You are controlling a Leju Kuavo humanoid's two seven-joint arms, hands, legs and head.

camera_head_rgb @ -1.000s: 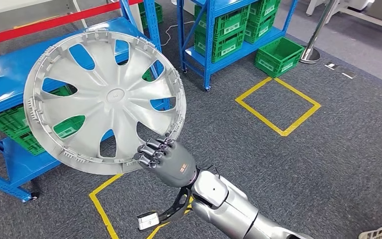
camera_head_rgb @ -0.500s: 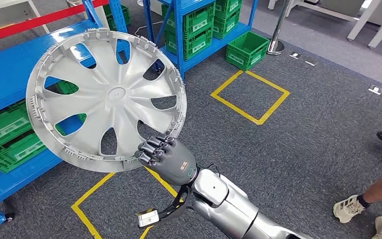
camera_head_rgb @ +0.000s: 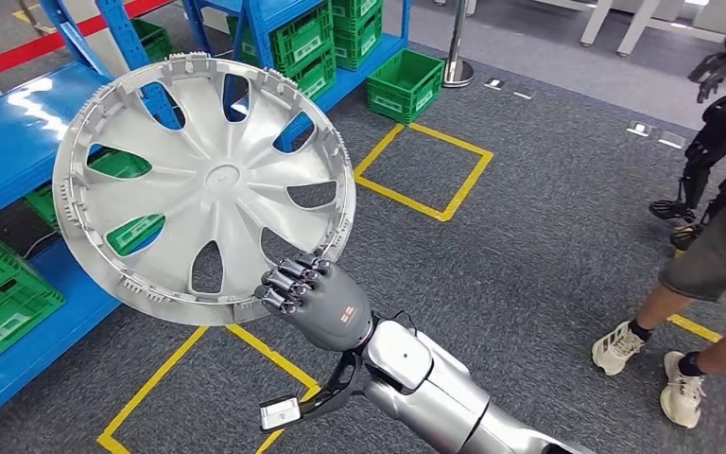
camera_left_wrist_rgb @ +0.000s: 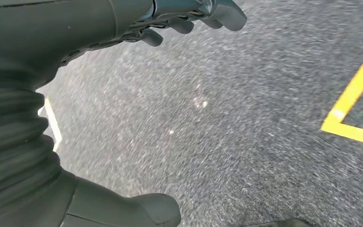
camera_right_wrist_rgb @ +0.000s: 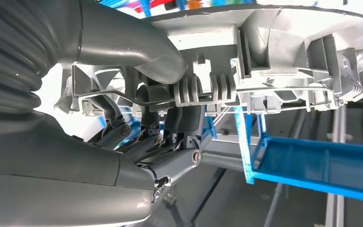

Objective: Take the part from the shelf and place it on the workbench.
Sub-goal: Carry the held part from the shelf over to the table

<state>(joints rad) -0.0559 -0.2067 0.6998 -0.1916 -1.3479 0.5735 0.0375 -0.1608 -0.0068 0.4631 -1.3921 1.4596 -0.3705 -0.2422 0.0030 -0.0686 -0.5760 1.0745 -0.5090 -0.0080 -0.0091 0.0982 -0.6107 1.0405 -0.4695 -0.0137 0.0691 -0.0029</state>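
Observation:
The part is a large silver wheel cover [camera_head_rgb: 203,184] with several spoke openings, held up in the air in front of me, inner side toward the camera. My right hand [camera_head_rgb: 317,301] grips its lower right rim, fingers curled over the edge. In the right wrist view the thumb and fingers [camera_right_wrist_rgb: 189,92] clamp the ribbed rim of the wheel cover [camera_right_wrist_rgb: 283,42]. My left hand [camera_left_wrist_rgb: 52,71] hangs over grey carpet, its fingers [camera_left_wrist_rgb: 217,12] and thumb [camera_left_wrist_rgb: 142,213] apart with nothing between them.
A blue shelf [camera_head_rgb: 9,132] with green crates [camera_head_rgb: 0,303] stands at the left. More green crates [camera_head_rgb: 402,83] sit farther back. Yellow tape squares [camera_head_rgb: 425,161] mark the grey carpet. A person's legs [camera_head_rgb: 690,274] and a dark robot [camera_head_rgb: 718,123] are at the right.
The whole picture has shifted left, so the camera has turned right. The wheel cover stays in my right hand's grip. A person's legs have come further into view at the right.

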